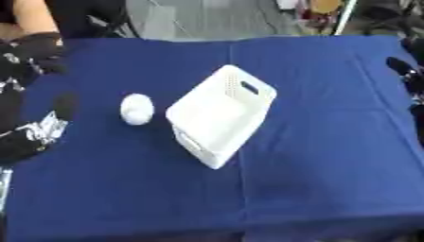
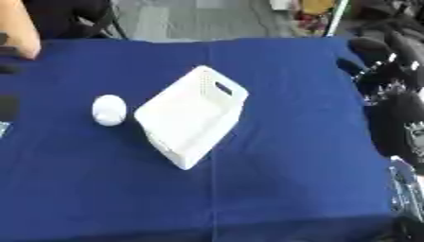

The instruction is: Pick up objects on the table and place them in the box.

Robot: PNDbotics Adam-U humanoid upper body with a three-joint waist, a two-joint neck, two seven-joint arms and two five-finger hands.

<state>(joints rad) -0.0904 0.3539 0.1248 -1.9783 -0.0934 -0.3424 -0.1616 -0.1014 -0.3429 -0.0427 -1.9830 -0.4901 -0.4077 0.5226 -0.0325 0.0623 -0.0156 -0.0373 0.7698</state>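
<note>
Blue cloth point(image 1: 314, 142) covers the table; a crease runs down its middle.

White box point(image 1: 222, 115), perforated walls, slot handles at each end, sits near the table's centre, turned on a diagonal. Interior looks bare white; no contents made out.

1 white rounded object point(image 1: 136, 108), egg-like, lies on the cloth just beside the box's left side, apart from it by a thin strip of blue. Upright or on its side: cannot tell.

Left hand point(image 1: 29, 71) shows at the left edge of the left eye view, black with silver parts lower down the arm. It hangs over the cloth's left margin, well left of the white object, not touching it. A dark rounded fingertip point(image 1: 65, 105) sits nearest the object, level with it, with clear blue cloth between the 2. The fingers are released, not curled. Nothing seen in its grasp.

Right hand point(image 2: 389, 71) shows at the right edge of the right eye view, black and silver, over the table's far right edge, well apart from box and object. Its fingers are released too.
</note>
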